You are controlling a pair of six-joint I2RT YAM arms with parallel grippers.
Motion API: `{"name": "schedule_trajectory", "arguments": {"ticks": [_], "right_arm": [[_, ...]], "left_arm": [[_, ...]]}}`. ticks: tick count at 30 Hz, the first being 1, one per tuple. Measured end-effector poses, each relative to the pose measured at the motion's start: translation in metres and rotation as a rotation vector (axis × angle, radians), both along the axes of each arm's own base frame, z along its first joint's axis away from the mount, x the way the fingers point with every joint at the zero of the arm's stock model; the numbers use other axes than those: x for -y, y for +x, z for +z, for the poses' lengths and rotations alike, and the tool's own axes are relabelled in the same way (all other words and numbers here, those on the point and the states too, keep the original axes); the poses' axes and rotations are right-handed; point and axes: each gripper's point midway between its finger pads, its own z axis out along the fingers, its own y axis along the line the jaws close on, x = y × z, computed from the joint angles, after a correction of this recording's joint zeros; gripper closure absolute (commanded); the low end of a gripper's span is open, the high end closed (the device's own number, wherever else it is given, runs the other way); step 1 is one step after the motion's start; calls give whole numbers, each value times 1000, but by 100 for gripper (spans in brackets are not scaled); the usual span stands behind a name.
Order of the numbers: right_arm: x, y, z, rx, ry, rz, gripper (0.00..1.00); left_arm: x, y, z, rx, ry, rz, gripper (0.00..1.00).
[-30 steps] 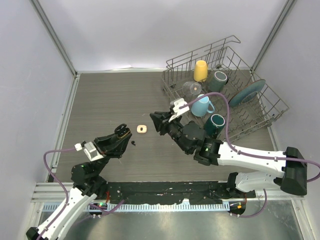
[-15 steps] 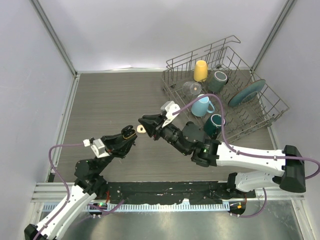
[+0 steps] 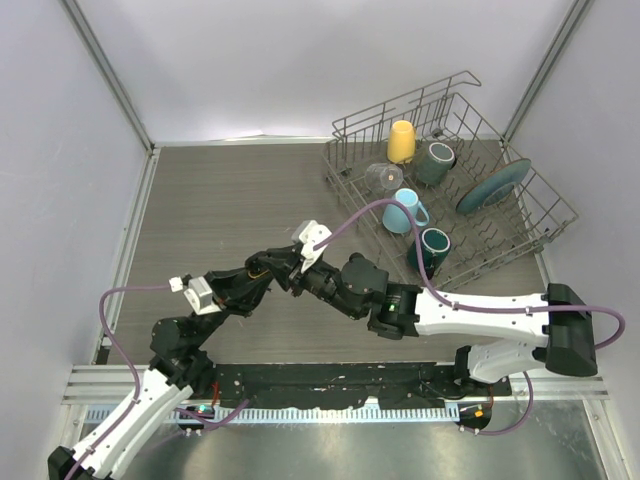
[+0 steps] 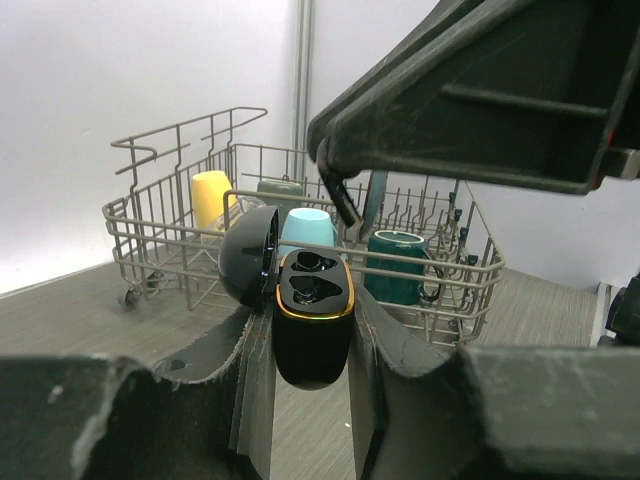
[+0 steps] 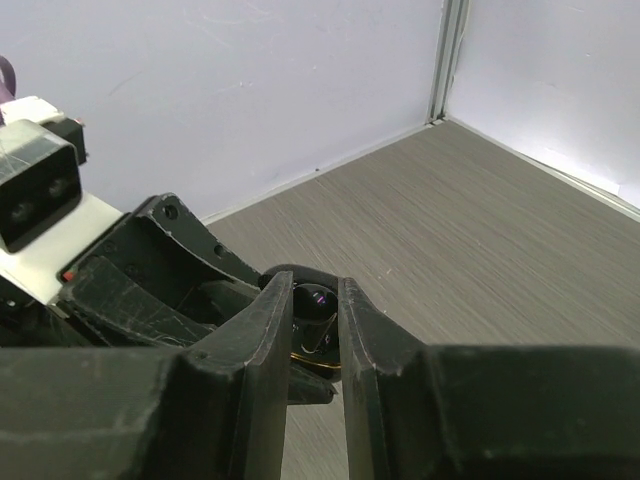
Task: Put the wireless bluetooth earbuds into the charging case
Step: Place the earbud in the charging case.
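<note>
My left gripper [image 4: 308, 322] is shut on a black charging case [image 4: 312, 345] with a gold rim. It holds the case upright above the table, the lid [image 4: 250, 268] swung open to the left and both sockets showing. My right gripper [image 5: 315, 292] is shut on a small black earbud [image 5: 318, 300]. The earbud [image 4: 339, 200] hangs stem down just above the case's open top, a little apart from it. In the top view the two grippers meet tip to tip, left gripper [image 3: 266, 268] against right gripper [image 3: 291, 273]. Another black earbud lies on the table, partly hidden under the grippers.
A wire dish rack [image 3: 545, 215] stands at the back right. It holds a yellow cup [image 3: 401, 141], a light blue mug [image 3: 402, 210], dark teal mugs and a teal plate [image 3: 494, 185]. Grey walls enclose the wooden table [image 3: 220, 200].
The right arm has swung left and the left gripper has shifted a little to the right, so their tips now meet. The small cream case seen on the table earlier is now covered by them.
</note>
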Motion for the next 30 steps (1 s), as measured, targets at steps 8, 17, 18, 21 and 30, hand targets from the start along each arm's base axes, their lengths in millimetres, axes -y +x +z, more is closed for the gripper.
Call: {"name": "schedule_trajectory", "arguments": {"ticks": [8, 17, 18, 21, 30], "right_arm": [[-6, 2, -6, 14, -28, 1, 99], [-8, 3, -10, 32, -51, -1, 99], [-9, 3, -11, 33, -52, -1, 99], [-9, 3, -9, 44, -53, -2, 99], [-11, -2, -3, 87, -53, 13, 99]], "left_arm": [[-2, -5, 8, 30, -17, -4, 100], [-2, -6, 9, 36, -19, -11, 100], [-2, -7, 9, 37, -21, -12, 100], [-2, -8, 12, 46, -28, -15, 100], [-5, -12, 19, 67, -50, -16, 100]]}}
